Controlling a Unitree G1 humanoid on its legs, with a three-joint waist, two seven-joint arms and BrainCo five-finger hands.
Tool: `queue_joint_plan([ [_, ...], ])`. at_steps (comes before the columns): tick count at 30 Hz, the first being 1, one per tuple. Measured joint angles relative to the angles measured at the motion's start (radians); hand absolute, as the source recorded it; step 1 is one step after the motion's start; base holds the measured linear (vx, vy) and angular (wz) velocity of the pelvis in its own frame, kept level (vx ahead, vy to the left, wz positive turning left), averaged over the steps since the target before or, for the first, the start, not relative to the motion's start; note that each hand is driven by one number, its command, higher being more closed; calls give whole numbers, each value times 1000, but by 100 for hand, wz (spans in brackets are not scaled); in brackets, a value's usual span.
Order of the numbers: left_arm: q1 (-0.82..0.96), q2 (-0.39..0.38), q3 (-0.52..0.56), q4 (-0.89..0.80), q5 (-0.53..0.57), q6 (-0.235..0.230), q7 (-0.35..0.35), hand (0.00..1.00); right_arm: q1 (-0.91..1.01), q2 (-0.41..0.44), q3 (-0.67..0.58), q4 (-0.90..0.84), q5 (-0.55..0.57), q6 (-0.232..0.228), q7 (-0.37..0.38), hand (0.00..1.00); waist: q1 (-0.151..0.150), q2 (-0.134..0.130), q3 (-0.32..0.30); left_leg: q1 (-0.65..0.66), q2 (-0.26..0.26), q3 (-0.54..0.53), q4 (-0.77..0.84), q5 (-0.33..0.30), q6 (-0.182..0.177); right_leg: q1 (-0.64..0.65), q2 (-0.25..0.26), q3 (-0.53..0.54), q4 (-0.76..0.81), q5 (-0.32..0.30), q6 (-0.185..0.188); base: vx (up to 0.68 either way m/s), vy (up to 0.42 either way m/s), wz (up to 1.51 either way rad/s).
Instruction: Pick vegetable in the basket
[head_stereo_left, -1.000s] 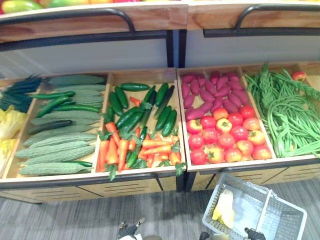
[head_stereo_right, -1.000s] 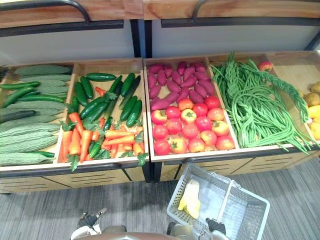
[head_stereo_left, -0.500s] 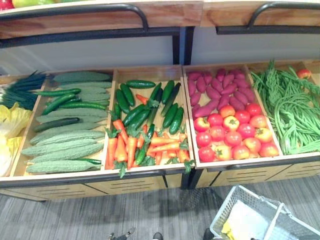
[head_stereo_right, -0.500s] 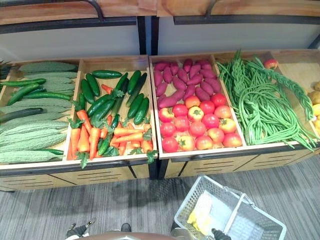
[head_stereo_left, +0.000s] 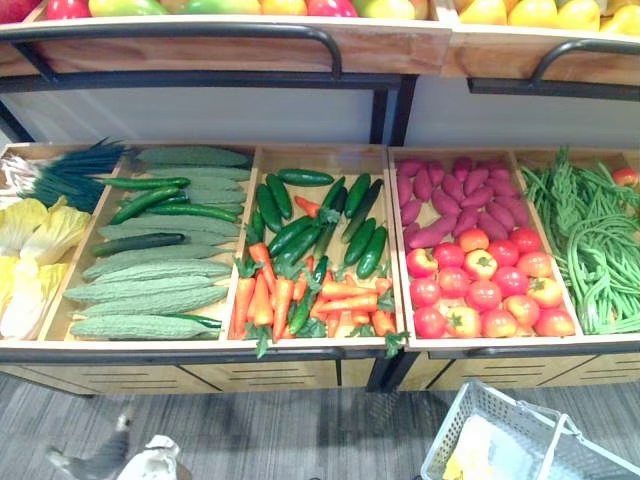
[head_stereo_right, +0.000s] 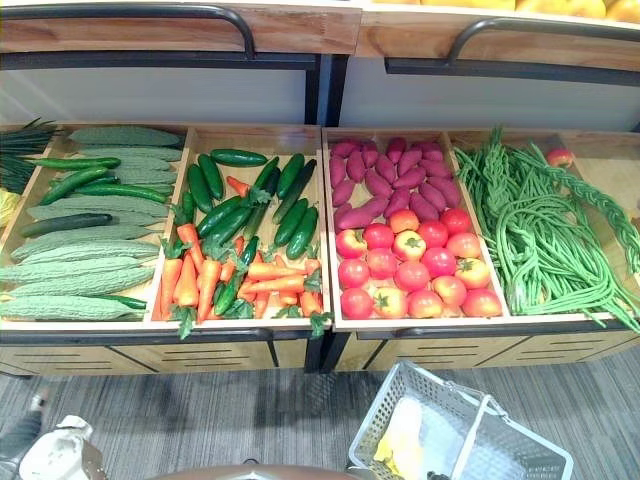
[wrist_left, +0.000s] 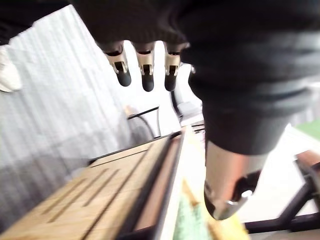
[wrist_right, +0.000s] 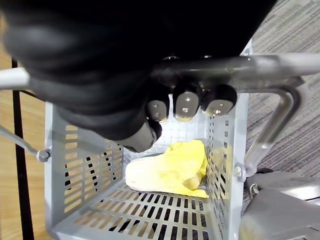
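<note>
Camera is tilting up since a second ago (produce itself is not shifting) over the wooden stand (head_stereo_left: 300, 375) of carrots (head_stereo_left: 275, 295) and tomatoes (head_stereo_left: 480, 295). Right hand (wrist_right: 185, 102) is gripping the grey basket (head_stereo_right: 392, 402) by its handle (wrist_right: 280, 62), fingers curling round it, a yellow vegetable (wrist_right: 170, 170) lying inside. Left hand (wrist_left: 146, 75) is hovering beside the stand, fingers straight, holding nothing.

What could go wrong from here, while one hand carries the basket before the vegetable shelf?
The right hand is curled round the silver metal handle of the grey plastic basket; the yellow leafy vegetable lies loose inside and might slide if the basket swings.
The left hand, fingers straight, is close to the wooden shelf front and might knock it.
The orange carrots and dark green cucumbers lie tangled; lifting one might drag others.
</note>
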Motion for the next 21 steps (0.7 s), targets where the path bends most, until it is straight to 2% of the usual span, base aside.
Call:
queue_joint_plan([
  [2, -4, -5, -24, -160, 23, 1, 38, 0, 11, 0, 32, -19, -6, -2, 0, 100, 3, 0, -2, 0, 4, 1, 3, 0, 0, 0, 3, 4, 1, 1, 2, -51, -24, -5],
  [4, -7, -3, -62, -276, 106, 4, 66, 0, 25, 0, 54, -23, -7, -5, -1, 100, 7, -1, -15, -2, 9, 5, 4, 0, 0, 0, 9, 9, 1, 1, 2, -53, -31, -7],
  [8, -5, 2, -149, -404, 234, 15, 74, 0, 40, -1, 88, -26, -7, -14, -1, 100, 7, 1, -31, -2, 19, 7, 8, -1, 0, 0, 15, 14, 1, 1, 2, -24, -23, -3],
  [10, -2, 44, -257, -445, 301, 22, 63, 0, 43, -2, 110, -29, -7, -19, 0, 100, 5, 1, -31, -7, 26, 9, 19, -3, -1, -1, 24, 19, 1, 1, 2, -43, -50, -4],
  [14, 3, 129, -414, -444, 376, 18, 14, 0, 41, -6, 132, -33, -6, -21, 2, 100, -2, 3, -34, -10, 36, 22, 23, -3, -1, -15, 36, 35, 2, 2, 1, -24, -27, -11],
  [17, 2, 215, -518, -357, 432, -2, -60, 0, 39, -22, 144, -37, -5, -23, 11, 100, -13, 18, -42, -10, 40, 48, 24, -2, -1, -34, 44, 63, 2, 7, 1, 3, -16, -27],
  [19, 1, 281, -583, -285, 447, -17, -111, 0, 31, -36, 145, -35, 2, -23, 19, 100, -36, 30, -40, -7, 39, 62, 23, -3, -1, -38, 47, 76, 0, 11, 0, 5, -2, -21],
  [21, -1, 326, -617, -247, 448, -29, -151, 0, 30, -44, 145, -35, 2, -24, 20, 100, -46, 36, -38, 0, 38, 74, 21, -4, -1, -40, 50, 90, -1, 12, -1, 1, 6, -20],
])
